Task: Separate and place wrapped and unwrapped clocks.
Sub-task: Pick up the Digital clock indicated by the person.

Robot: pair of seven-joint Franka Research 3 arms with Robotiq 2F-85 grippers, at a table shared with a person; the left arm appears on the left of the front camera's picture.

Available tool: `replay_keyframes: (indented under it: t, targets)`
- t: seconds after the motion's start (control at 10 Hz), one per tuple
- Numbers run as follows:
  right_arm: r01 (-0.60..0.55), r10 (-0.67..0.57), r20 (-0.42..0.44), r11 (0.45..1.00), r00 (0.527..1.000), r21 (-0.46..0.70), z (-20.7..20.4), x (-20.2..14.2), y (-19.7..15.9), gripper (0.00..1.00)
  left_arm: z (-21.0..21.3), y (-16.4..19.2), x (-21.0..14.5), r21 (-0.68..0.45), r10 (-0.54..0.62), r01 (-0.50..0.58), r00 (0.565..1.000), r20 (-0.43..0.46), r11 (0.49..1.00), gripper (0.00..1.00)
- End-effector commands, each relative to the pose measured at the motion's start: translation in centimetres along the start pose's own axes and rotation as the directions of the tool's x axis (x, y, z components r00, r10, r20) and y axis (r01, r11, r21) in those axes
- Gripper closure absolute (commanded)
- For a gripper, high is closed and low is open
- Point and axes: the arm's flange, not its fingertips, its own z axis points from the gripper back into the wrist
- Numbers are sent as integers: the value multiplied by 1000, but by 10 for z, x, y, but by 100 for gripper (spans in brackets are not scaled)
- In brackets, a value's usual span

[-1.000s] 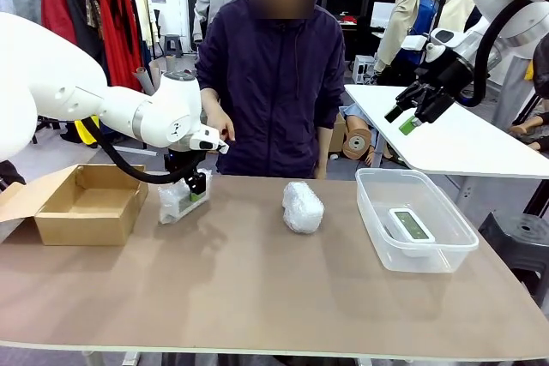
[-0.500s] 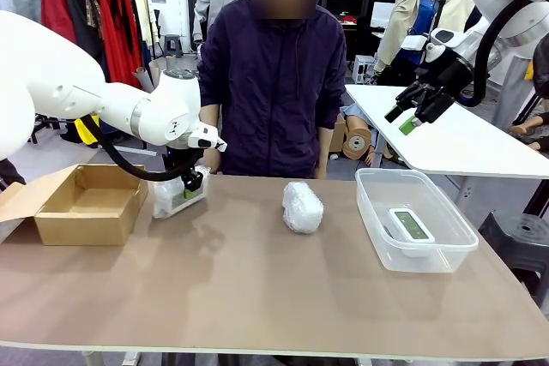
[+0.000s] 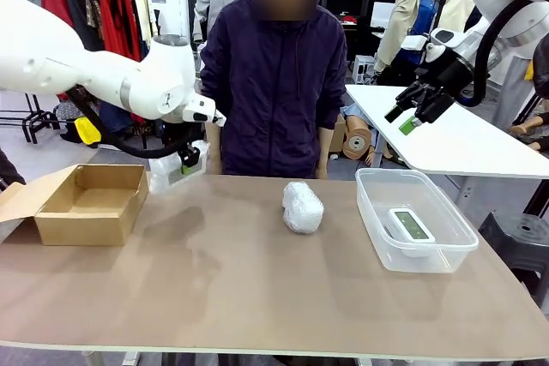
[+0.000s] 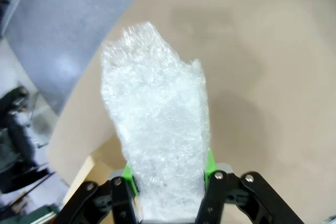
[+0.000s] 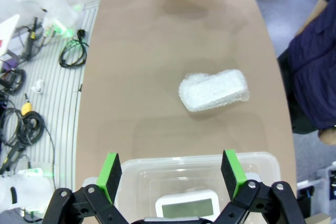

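My left gripper (image 3: pixel 187 160) is shut on the boxy wrapped bundle (image 3: pixel 165 174) and holds it in the air just right of the cardboard box (image 3: pixel 90 203). In the left wrist view the bundle (image 4: pixel 157 124) rises from between the green pads (image 4: pixel 210 163), with the tabletop below it. A rounded wrapped lump (image 3: pixel 302 206) lies mid-table, and shows too in the right wrist view (image 5: pixel 214 90). The unwrapped clock (image 3: pixel 410 225) lies face up in the clear bin (image 3: pixel 377 179). High on the right, my right gripper (image 3: pixel 412 113) hangs open and empty (image 5: pixel 170 169) above the bin (image 5: pixel 194 160) and the clock (image 5: pixel 189 205).
A person in a dark jacket (image 3: pixel 274 83) stands at the table's far edge, close behind my left gripper. The cardboard box is open at the table's left end. A white table (image 3: pixel 455 139) stands beyond the right side. The near half of the brown tabletop (image 3: pixel 257 289) is bare.
My left gripper has shut on the boxy bundle and lifted it off the table, moving slightly left and up. The right arm has not moved.
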Motion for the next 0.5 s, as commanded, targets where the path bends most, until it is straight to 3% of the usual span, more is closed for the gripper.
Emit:
replay_keyframes:
  t: [0.0,0.4]
  targets:
    - [-5,5,-18,1000,1000,1,0,1,3,0,51,1,-13,54,-89,87,995,34,995,100]
    - [-5,5,-18,1000,1000,1,0,1,3,0,147,13,-18,49,-130,124,981,142,991,100]
